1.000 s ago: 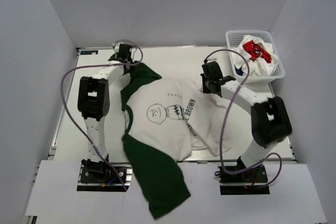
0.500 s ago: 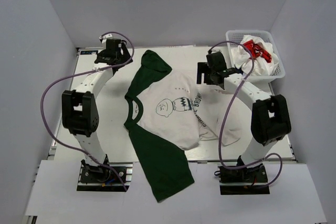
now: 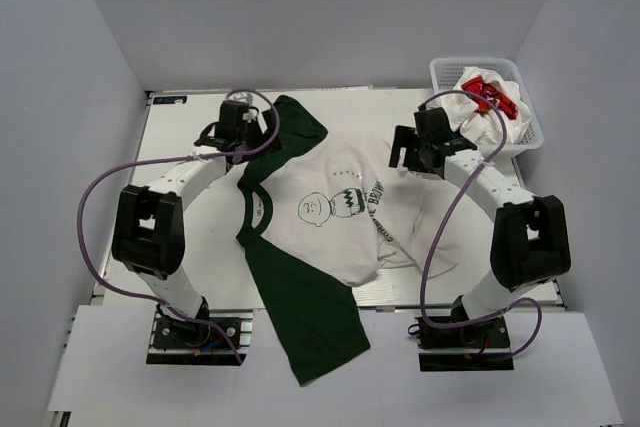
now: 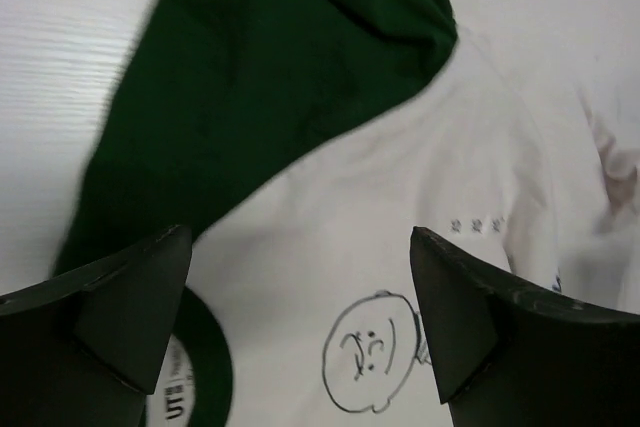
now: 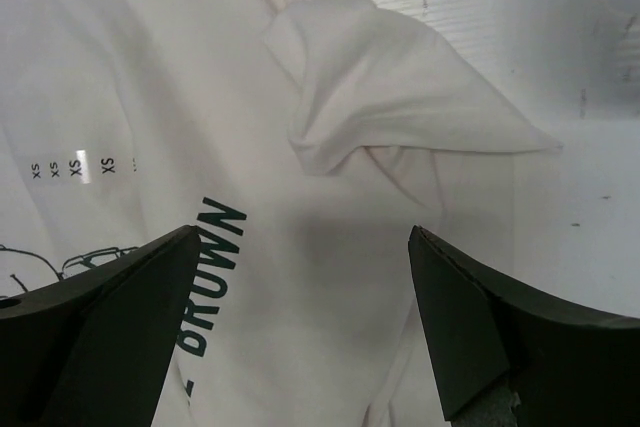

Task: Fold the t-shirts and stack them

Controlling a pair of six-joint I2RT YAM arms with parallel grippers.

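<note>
A white t-shirt with dark green sleeves and a black line-drawn face lies spread on the table. One green sleeve lies at the far left. The other green sleeve hangs over the near edge. My left gripper is open just above the far sleeve and shoulder; in the left wrist view the left gripper holds nothing, with the drawn face below. My right gripper is open over the shirt's far right hem; the right gripper is empty above the green lettering and a crumpled corner.
A white mesh basket stands at the far right corner, holding bunched white t-shirts, one with red print. Purple cables loop from both arms. Grey walls close in the table on three sides.
A second ago the shirt was held up and pulled; it now lies flat, released. Both grippers opened. The left gripper swung out to the far left corner, then back over the green sleeve.
</note>
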